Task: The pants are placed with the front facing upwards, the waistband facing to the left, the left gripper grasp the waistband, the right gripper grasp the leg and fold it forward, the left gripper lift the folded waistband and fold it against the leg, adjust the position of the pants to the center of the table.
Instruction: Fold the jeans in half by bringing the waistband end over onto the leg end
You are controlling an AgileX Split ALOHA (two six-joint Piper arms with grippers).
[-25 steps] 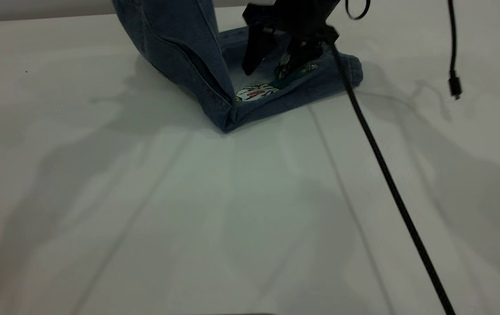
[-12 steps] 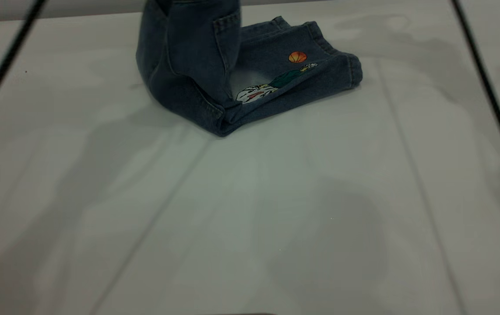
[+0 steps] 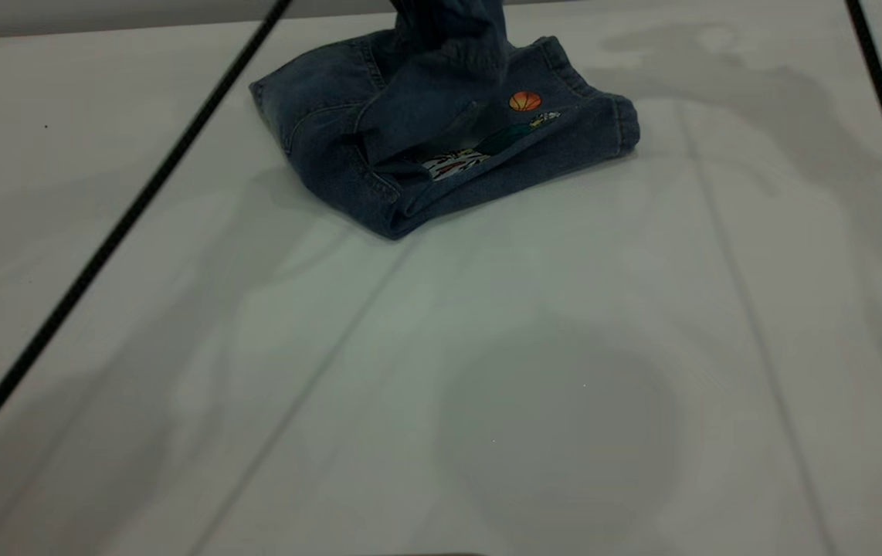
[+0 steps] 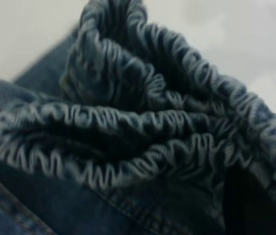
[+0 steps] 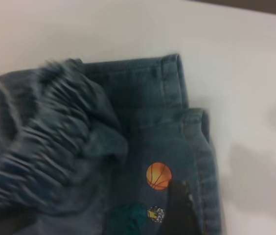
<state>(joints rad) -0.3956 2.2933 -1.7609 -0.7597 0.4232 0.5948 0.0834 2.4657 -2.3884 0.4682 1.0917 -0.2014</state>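
- The pants (image 3: 441,147) lie folded at the table's (image 3: 487,386) far centre, the waistband (image 4: 143,122) lifted above the legs.
- Left gripper (image 4: 248,205) barely visible beside the bunched waistband; jaw state cannot be told.
- Right gripper's fingers partly visible, apart.

pants (image 3: 348,147): matt faded denim cloth
waistband (image 4: 143,122): gathered, ribbed elastic denim
table (image 3: 487,371): smooth, w/ slight sheen

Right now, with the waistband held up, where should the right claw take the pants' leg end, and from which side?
Take the stacked leg hems at the right edge of the pants, probably coming in low from the right. They lie flat on the table, clear of the raised waistband, and their thick edge faces that side.
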